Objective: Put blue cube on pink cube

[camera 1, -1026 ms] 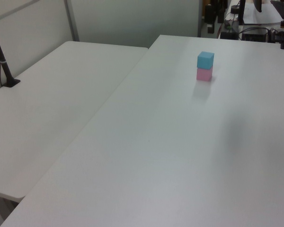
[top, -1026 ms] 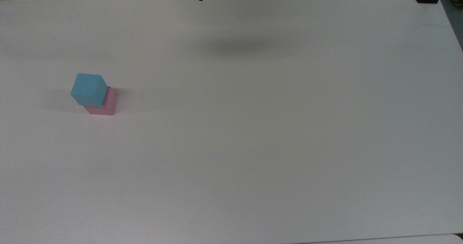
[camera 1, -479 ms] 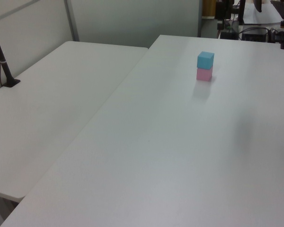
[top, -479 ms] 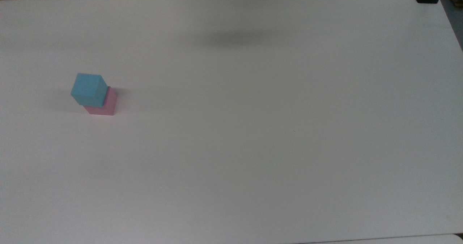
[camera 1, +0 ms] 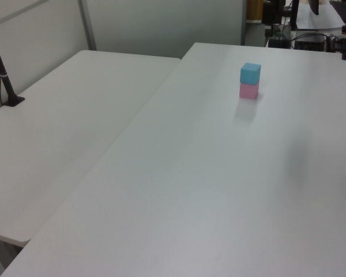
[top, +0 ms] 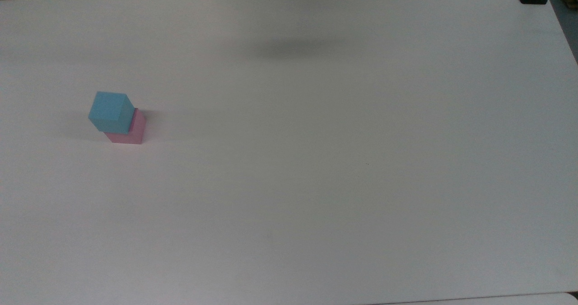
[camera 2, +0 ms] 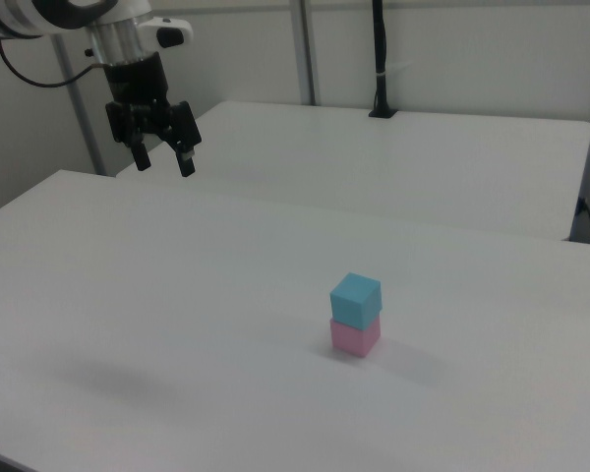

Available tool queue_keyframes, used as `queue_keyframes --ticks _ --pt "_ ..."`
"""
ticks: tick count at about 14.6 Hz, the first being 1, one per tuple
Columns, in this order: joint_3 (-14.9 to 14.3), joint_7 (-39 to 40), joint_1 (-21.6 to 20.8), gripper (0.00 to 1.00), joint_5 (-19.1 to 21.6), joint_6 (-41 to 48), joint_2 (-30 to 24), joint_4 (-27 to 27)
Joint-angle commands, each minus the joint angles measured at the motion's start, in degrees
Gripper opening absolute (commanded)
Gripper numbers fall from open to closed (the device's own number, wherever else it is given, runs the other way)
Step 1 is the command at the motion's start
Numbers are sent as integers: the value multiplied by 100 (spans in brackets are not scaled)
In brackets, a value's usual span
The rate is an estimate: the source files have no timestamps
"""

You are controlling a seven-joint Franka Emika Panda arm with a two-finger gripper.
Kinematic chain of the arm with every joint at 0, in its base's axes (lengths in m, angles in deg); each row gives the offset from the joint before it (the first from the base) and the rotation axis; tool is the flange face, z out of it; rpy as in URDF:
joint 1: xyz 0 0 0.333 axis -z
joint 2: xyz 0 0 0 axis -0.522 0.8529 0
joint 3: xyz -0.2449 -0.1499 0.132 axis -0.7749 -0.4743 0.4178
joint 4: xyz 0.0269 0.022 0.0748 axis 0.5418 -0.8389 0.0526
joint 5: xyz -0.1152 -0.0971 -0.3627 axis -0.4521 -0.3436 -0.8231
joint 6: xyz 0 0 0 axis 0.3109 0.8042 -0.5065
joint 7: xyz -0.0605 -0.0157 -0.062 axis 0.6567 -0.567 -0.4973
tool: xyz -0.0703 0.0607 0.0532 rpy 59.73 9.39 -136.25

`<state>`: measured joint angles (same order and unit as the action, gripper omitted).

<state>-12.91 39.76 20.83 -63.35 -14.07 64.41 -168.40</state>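
The blue cube (camera 2: 356,300) sat stacked on the pink cube (camera 2: 354,337) near the centre of the right view, slightly below the middle of the frame, on the white table (camera 2: 177,295). The gripper (camera 2: 163,159) hung in the air at the upper left of the right view, its two fingers spread apart and holding nothing, well apart from the stack and above the table's far-left part. In the top view the blue cube (top: 110,111) lay at the left of the frame, a little above mid-height, covering most of the pink cube (top: 132,130) (whose side showed at the lower right of the blue one). A soft shadow (top: 298,48) fell on the table (top: 338,183) at upper centre of the top view. In the left view the blue cube (camera 1: 250,73) and the pink cube (camera 1: 248,90) stood at the upper right, with a second white table (camera 1: 63,115) at the left of the frame and a black post (camera 1: 3,75) at its left edge.
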Motion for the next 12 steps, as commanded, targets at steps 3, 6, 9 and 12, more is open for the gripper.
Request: queue_keyframes --ticks 3,6,9,12 --pt "-8 131 96 100 124 14 -147 -158" --pt "272 148 474 100 405 -4 -156 -149" --pt "633 148 826 100 406 -31 -139 -149" --pt "634 148 791 100 406 -22 -139 -149"
